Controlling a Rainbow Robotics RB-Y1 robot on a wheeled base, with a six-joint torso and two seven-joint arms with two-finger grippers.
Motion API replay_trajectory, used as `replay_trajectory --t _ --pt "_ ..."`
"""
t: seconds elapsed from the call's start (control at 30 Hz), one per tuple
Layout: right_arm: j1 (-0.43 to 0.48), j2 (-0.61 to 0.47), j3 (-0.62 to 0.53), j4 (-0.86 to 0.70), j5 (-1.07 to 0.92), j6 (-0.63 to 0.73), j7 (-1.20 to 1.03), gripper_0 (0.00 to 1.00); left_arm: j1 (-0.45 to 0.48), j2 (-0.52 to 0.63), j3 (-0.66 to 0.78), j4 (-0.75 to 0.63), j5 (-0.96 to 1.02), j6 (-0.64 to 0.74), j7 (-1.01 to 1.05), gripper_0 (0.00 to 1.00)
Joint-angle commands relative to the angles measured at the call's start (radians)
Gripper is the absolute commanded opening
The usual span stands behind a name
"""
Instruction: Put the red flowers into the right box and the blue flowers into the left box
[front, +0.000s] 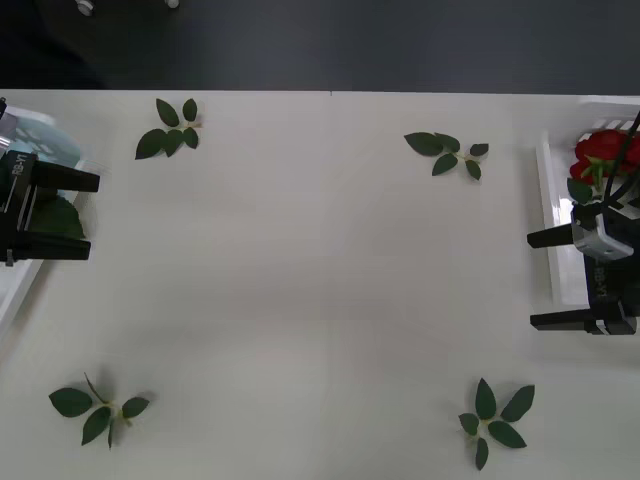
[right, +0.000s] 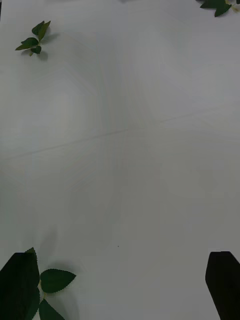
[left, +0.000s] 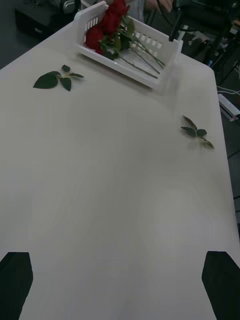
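White and bare across its middle, the desk (front: 320, 290) carries a shallow white plastic tray at each side edge. The right box (front: 552, 235) sits at the far right of the desk, and the red flowers (front: 603, 152) lie inside it, their deep red blooms bunched at the far end of the tray. From the left wrist view the same tray (left: 165, 52) shows slotted walls, with the roses (left: 107, 25) lying together and their thin green stems running along the tray floor.

The left box (front: 22, 290) sits at the far left edge of the desk, largely covered by the left arm. Pale blue petals of the blue flowers (front: 45, 148) and a dark green leaf show in it beside the arm.

The left gripper (front: 85, 215) hovers over the left box, its two black fingers spread wide apart and holding nothing. The right gripper (front: 535, 280) hovers over the near part of the right box, its black fingers likewise wide apart and empty.

Four loose green leaf sprigs lie on the desk, well apart: one far left (front: 168, 128), one far right (front: 446, 152), one near left (front: 97, 408), and one near right (front: 494, 420).
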Motion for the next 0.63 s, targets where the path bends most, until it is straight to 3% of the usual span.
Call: replay_trajectory --t 0.03,0.63 --pt "-0.011 0.015 -0.021 -0.024 -0.01 -0.002 0.032 0.98 0.006 -0.013 0.019 -0.032 0.009 0.002 -0.008 1.0" --pt "-0.011 0.015 -0.021 -0.024 -0.01 -0.002 0.032 0.98 0.007 -0.018 0.02 -0.032 0.007 -0.001 -0.008 1.0"
